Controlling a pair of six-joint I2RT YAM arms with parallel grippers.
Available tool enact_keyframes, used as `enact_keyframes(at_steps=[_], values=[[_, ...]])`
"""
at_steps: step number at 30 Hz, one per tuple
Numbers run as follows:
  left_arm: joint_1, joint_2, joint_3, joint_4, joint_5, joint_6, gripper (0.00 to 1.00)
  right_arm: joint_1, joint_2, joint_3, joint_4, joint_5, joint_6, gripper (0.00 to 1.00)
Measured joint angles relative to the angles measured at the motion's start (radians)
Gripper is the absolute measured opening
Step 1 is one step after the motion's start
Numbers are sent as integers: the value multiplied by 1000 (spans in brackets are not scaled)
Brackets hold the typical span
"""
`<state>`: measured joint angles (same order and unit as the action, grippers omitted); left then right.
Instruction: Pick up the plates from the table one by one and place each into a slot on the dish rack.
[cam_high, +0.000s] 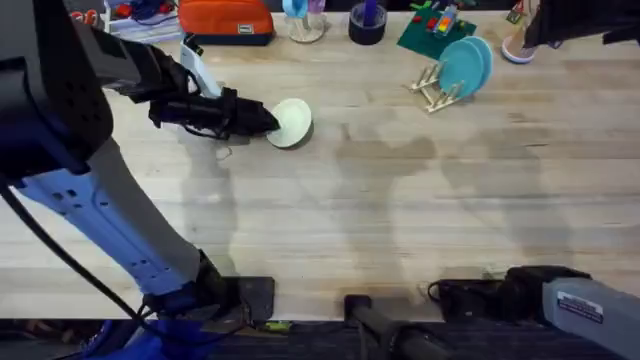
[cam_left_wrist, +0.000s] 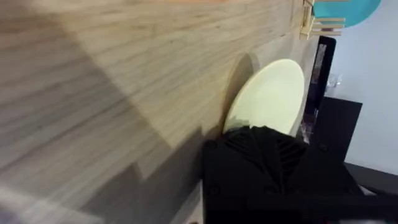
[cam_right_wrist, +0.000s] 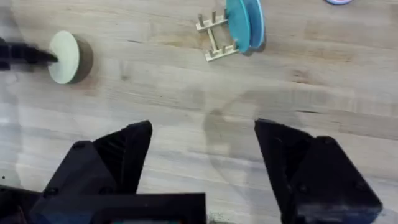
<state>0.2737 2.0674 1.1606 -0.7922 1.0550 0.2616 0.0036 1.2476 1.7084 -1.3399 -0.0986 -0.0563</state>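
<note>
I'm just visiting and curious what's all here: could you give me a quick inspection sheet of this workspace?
Surface: wooden table, bare in the middle.
Job's things: cream plate lifted on edge; two teal plates upright in the dish rack.
Clutter: orange bag, dark cup, green brick board along the far edge.
Grippers: left gripper shut on the cream plate; right gripper open, high over the far right of the table.
Cables: black cable by the left arm.
Surroundings: white wall and dark equipment past the table's edge.
</note>
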Motion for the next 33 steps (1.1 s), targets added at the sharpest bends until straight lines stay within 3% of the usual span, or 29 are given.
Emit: enact_keyframes(at_steps=[7,15,26,33], values=[[0,0,0,-1,0,0,41,0,0,0,0,-10,0,994],[0,0,0,-1,0,0,40,0,15,3,1,-163,4,994],[0,0,0,-1,0,0,40,10,209,6,4,-380,76,993],[0,0,0,-1,0,0,41,102,339,6,45,-426,115,993]])
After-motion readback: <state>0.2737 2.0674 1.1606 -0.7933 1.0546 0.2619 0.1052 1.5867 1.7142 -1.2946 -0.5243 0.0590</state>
